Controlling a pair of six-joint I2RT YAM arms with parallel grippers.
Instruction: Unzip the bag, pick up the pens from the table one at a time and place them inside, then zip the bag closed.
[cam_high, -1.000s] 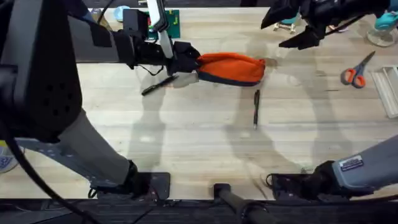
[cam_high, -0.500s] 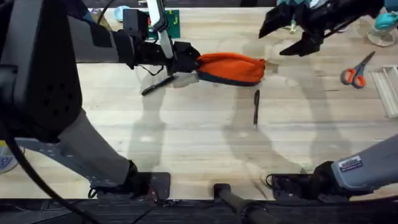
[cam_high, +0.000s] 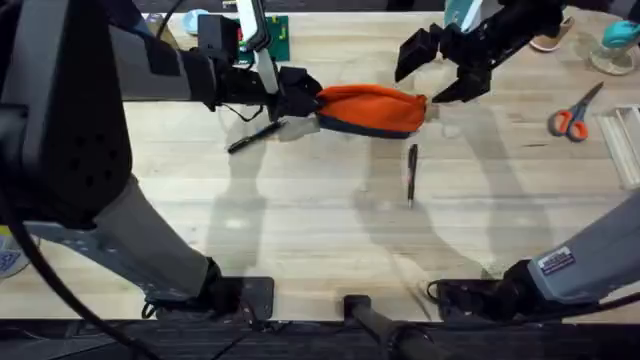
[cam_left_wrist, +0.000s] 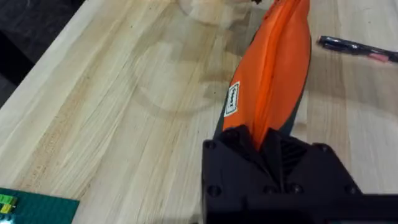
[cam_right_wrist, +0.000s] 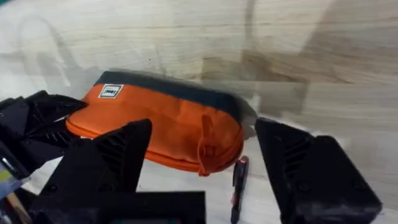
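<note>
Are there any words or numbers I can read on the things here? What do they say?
None can be read.
Small white tag on the orange bag: print too blurred to read.
White sticker on the right arm: too small to read.
Green board at the table's far edge: marks too small to read.
</note>
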